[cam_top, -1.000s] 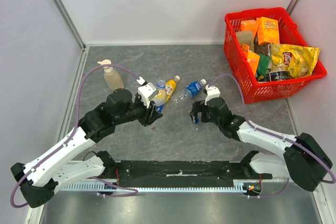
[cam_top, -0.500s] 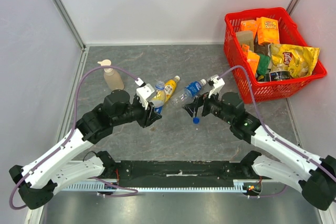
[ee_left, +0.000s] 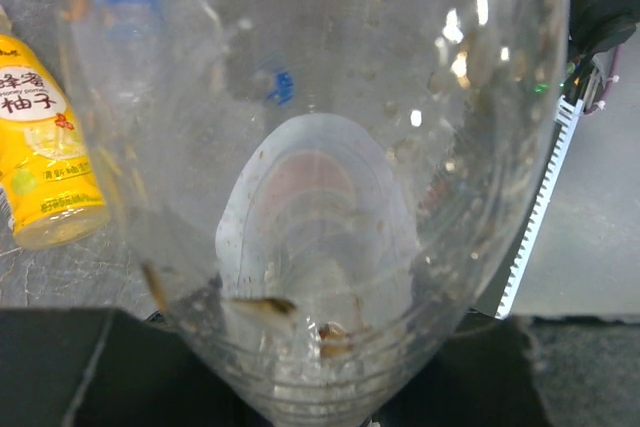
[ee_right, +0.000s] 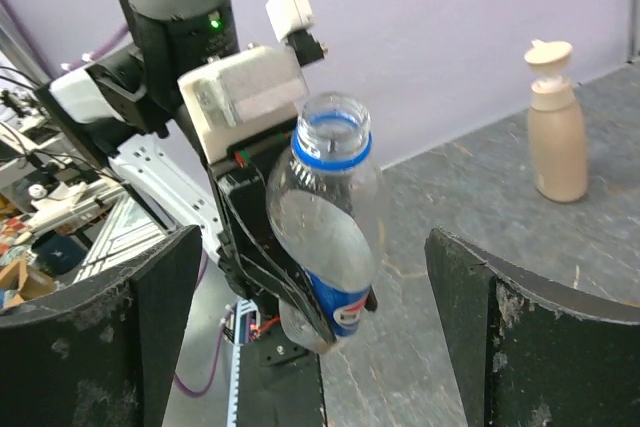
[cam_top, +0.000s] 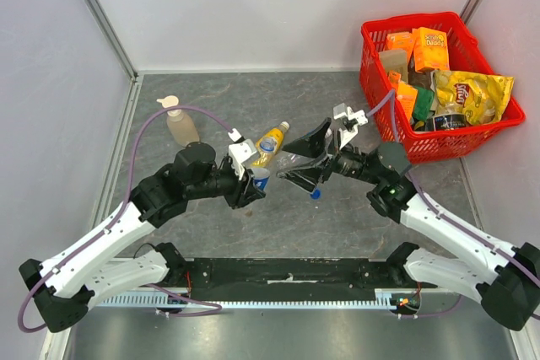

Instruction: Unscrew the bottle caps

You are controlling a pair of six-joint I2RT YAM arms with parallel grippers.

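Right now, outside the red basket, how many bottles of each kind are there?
Clear bottles: 2
Yellow juice bottle: 1
Beige pump bottle: 1
Total: 4

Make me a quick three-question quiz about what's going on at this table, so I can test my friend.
1. True or false: the clear bottle held by the left gripper has a cap screwed on.
2. What colour is the loose cap lying on the table? A blue, B white, C red.
3. Fill in: the gripper standing wide open is the ____ one.

Key: 1 false, the clear bottle's neck is open; 2 A; 3 right, the right gripper.
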